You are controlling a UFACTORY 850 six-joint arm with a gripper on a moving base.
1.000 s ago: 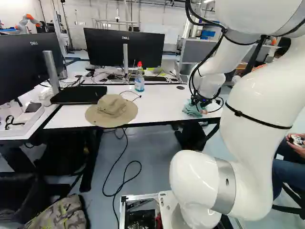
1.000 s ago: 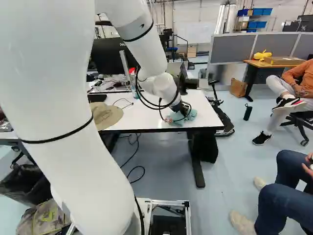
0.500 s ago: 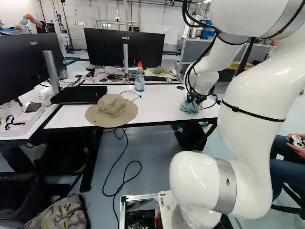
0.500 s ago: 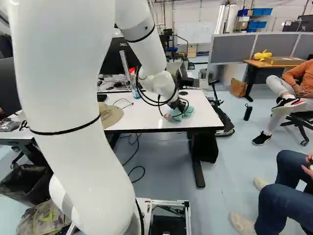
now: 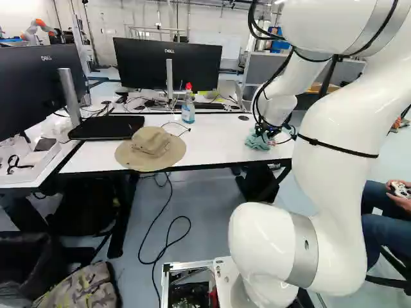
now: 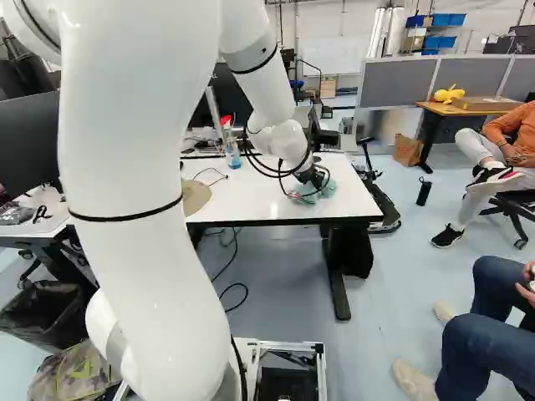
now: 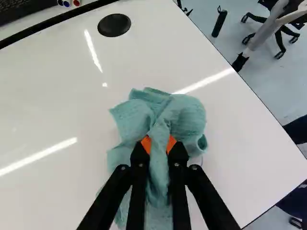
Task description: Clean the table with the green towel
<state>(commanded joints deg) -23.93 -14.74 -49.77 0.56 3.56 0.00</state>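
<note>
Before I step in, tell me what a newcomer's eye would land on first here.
Probably the bulky white arm, rising from the foot of both base views and reaching over the white table. Next, the green towel, bunched with the jaws shut on it, toward the table's right end in both base views. Then the tan hat by the table's near edge.

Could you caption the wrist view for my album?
Black fingers with orange pads pinch a bunched green towel on a shiny white table.
</note>
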